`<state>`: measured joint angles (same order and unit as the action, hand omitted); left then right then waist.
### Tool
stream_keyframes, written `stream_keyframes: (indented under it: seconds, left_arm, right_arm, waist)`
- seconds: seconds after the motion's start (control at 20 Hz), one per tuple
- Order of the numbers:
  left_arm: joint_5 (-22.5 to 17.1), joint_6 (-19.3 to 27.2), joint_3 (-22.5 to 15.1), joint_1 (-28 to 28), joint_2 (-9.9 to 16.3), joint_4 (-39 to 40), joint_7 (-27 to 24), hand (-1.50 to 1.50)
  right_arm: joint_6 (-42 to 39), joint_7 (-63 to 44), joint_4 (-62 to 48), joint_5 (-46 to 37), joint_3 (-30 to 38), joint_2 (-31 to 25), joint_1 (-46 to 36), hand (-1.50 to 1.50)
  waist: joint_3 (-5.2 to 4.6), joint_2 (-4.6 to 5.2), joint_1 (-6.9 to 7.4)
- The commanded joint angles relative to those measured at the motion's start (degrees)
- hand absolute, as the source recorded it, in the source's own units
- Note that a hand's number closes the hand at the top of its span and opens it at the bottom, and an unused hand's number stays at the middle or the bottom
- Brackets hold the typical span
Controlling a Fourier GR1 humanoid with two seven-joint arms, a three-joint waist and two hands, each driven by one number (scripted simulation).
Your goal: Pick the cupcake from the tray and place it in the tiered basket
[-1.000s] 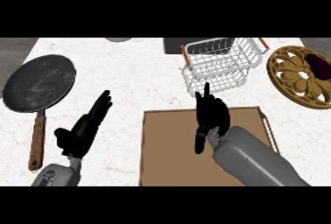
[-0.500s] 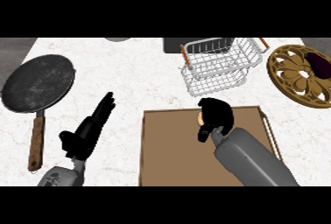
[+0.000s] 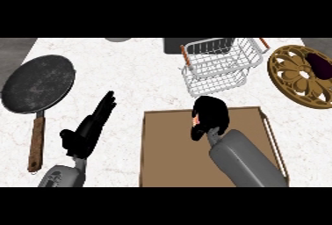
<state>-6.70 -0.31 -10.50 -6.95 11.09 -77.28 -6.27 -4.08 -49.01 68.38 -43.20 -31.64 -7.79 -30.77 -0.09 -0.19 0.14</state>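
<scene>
My right hand (image 3: 211, 115) is curled over the far edge of the brown tray (image 3: 170, 154), and a small pink bit of the cupcake (image 3: 195, 117) shows between its fingers. The rest of the cupcake is hidden by the hand. The white wire tiered basket (image 3: 220, 66) stands just beyond the tray, a short way above the hand. My left hand (image 3: 91, 129) rests open on the counter left of the tray, fingers straight and pointing away.
A dark frying pan (image 3: 37, 83) with a wooden handle (image 3: 35, 143) lies at the far left. A gold ornate plate (image 3: 301, 74) holding a dark object (image 3: 319, 62) sits at the right. A dark block (image 3: 174, 46) stands behind the basket.
My right hand's fingers went from straight and pointing away to curled into a ball at the tray's far edge. The left hand barely moved.
</scene>
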Motion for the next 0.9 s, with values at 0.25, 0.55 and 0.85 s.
stream_keyframes:
  seconds: [0.25,0.55,0.85]
  left_arm:
    - [0.06,-0.04,2.08,-0.48,0.71,0.08,-0.25,0.00]
    - [0.23,0.02,0.91,-1.89,-1.06,0.54,0.23,0.00]
    - [0.28,-0.52,1.73,-1.98,-0.29,1.88,-0.70,0.00]
  right_arm:
    - [-5.81,35.06,-3.42,6.59,10.25,-27.98,1.72,1.50]
    - [-1.06,60.28,-13.76,11.11,19.13,-40.83,2.65,1.50]
    - [-11.22,76.42,-22.15,28.52,32.34,-40.94,-3.07,1.50]
  waist:
    - [0.46,1.02,-0.50]
    - [0.65,1.76,-0.06]
    - [0.47,1.42,1.12]
